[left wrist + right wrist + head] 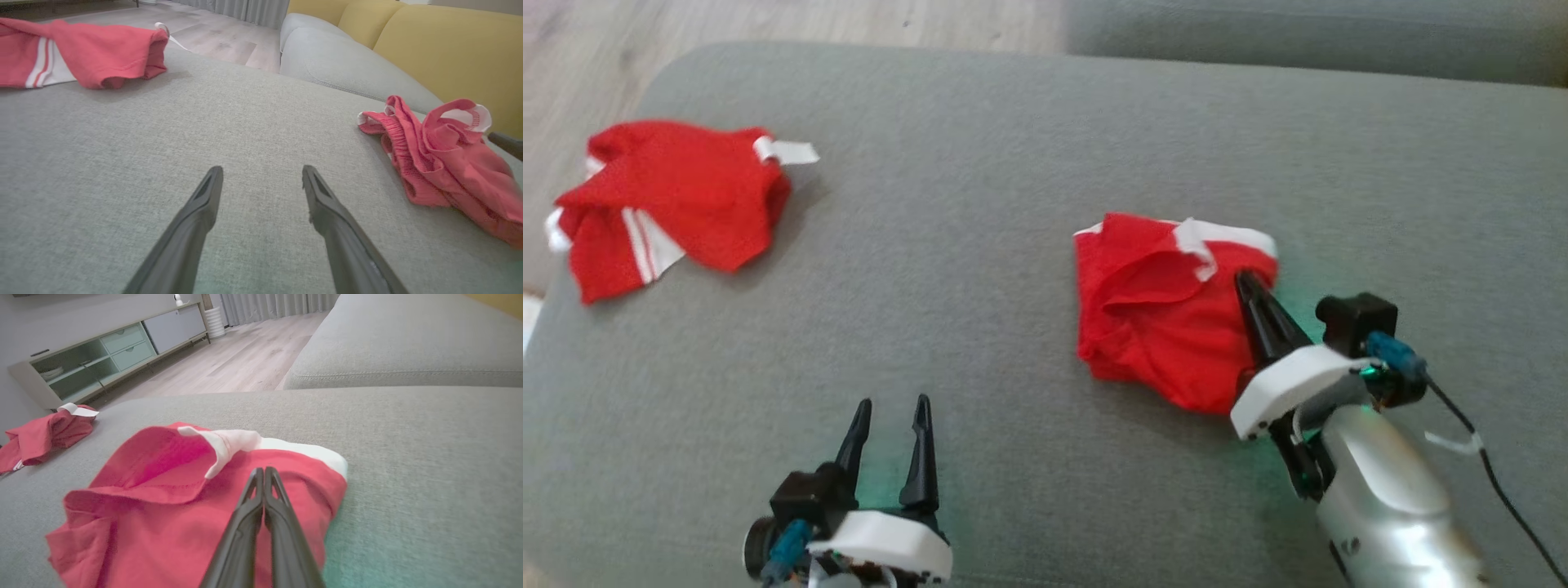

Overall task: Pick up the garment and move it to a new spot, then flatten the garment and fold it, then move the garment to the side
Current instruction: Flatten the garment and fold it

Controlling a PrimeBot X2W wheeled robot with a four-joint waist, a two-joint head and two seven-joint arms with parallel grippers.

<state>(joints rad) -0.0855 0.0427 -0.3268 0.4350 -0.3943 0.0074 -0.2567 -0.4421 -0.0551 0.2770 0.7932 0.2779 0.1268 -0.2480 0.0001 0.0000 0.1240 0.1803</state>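
Domestic living room: grey sofa, yellow back cushions, wood-plank floor, low sideboard with drawers, floor-length curtains.

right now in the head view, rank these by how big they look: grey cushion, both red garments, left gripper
1. grey cushion
2. left red garment and right red garment: about alike, so not ranked
3. left gripper

The garment is lying right of centre on the sofa cushion, a second garment is sitting well apart at its left edge, perhaps overhanging it
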